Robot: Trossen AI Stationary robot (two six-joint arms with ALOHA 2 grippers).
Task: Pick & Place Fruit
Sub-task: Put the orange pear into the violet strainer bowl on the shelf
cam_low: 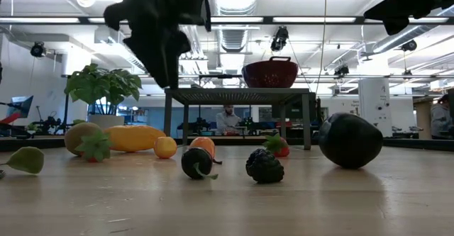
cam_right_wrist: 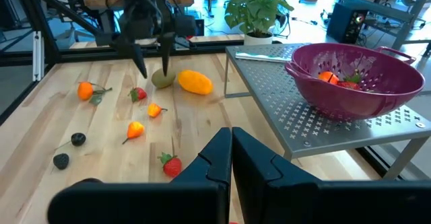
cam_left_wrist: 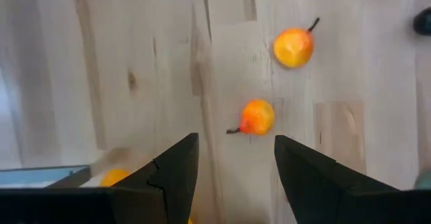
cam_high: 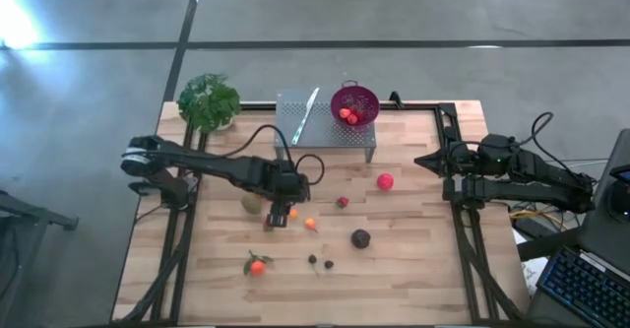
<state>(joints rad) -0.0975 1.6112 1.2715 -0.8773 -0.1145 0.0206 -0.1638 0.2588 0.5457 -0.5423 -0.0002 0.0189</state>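
On the wooden table, the left gripper hangs with fingers parted and empty above a small orange fruit; a second orange fruit lies just beyond. The right gripper waits closed at the table's edge.

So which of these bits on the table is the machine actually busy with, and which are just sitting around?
Part of the job:
- red ball
- dark purple ball
- small orange pieces
- strawberry
- purple colander, already holding fruit
- left gripper, open above the fruit

Just lying about:
- leafy plant
- knife on the metal stand
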